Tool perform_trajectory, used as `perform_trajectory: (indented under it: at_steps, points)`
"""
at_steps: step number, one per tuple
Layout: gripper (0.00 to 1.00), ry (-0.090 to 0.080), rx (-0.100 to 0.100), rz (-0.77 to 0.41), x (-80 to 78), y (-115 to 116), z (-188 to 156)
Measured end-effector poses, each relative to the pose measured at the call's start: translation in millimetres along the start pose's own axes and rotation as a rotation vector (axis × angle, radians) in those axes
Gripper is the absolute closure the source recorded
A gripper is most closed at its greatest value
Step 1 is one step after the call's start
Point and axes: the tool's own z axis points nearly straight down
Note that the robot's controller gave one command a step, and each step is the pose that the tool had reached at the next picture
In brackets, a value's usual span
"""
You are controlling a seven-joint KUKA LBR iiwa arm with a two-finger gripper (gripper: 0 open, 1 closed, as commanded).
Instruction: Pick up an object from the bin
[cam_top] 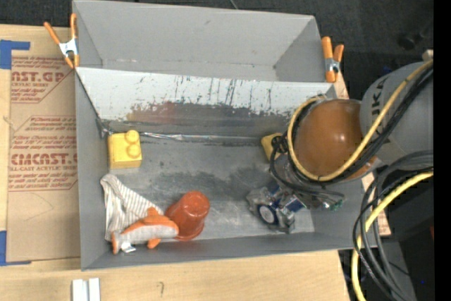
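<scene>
Arm's orange cover (328,137) near blue-white toy (276,208); orange cup (189,213), yellow block (125,149) apart.

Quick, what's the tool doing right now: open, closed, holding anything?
Tool: cannot be told whether open or closed; it sits low over the floor of the bin, right side.

Bin (190,39): grey sheet metal, matt; back wall scratched and worn, floor scuffed dull.
Yellow building block (124,149): smooth plastic, faint sheen.
Striped rag (116,202): soft cloth, crumpled.
Orange cup (189,213): smooth plastic, fairly matt.
Wrist cover (328,137): orange, smooth, glossy.
Cables (392,103): yellow and black, smooth sheathing.
</scene>
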Motion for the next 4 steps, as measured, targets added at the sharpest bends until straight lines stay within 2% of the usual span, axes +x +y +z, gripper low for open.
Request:
perform_trajectory:
  at_steps: [1,2,3,4]
  points:
    - [1.00,0.000,0.000,0.000,0.0,0.0,0.0]
    - [1.00,0.007,-0.008,-0.009,3.5,-2.6,-35.3]
    - [1.00,-0.005,0.006,0.010,9.3,-21.9,-64.6]
    - [1.00,-0.003,0.002,-0.016,-26.8,-11.6,-181.0]
